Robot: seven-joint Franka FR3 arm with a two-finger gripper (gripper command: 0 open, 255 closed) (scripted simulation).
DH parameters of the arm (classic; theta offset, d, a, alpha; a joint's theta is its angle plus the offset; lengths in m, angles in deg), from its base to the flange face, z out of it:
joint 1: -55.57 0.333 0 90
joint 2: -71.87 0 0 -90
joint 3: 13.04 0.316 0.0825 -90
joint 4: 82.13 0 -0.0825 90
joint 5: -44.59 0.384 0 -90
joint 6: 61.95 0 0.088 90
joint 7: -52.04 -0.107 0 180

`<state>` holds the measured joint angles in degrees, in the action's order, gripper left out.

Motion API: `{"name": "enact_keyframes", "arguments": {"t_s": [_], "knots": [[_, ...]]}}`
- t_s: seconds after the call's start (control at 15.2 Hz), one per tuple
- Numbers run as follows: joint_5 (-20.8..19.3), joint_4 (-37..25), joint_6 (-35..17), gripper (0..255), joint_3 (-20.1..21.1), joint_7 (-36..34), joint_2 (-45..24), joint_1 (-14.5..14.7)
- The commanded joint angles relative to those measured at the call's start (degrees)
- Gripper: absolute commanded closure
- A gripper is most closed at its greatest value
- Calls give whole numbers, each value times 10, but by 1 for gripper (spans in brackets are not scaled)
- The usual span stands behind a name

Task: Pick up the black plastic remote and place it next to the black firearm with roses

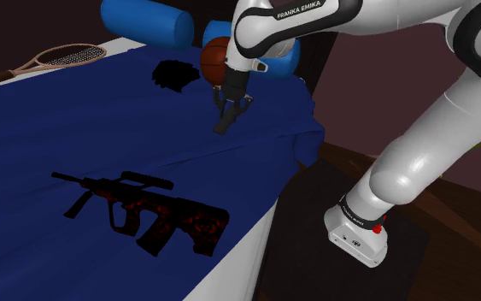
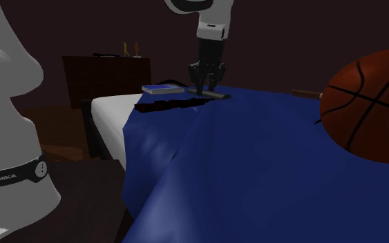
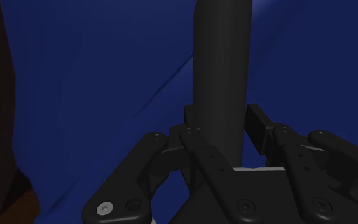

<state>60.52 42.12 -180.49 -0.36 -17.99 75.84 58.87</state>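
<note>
The gripper (image 3: 226,122) was closed on the remote (image 3: 220,63), whose far end was cut off. The shoulder view showed the firearm (image 1: 144,209) at seven o'clock, well apart.

Deep blue bedcover (image 1: 59,128), black firearm (image 1: 157,214) with seemingly red rose markings, orange basketball (image 2: 372,103) with black seams, black remote (image 3: 222,63)

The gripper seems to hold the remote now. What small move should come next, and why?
Probably carry it a little toward the firearm: the gripper looks shut on the remote, whose lower end hangs well above the blue blanket, and the firearm lies toward the shoulder view's lower left.
</note>
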Motion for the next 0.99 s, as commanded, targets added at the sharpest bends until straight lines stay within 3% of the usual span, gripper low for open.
{"name": "enact_keyframes", "arguments": {"t_s": [0.0, 0.53, 0.92], "knots": [[2, -1, -11, 255, 15, -27, -6, 13], [-2, -24, -40, 255, 76, -141, -30, 68], [-3, 1, -85, 255, 78, -135, -52, 70]]}}
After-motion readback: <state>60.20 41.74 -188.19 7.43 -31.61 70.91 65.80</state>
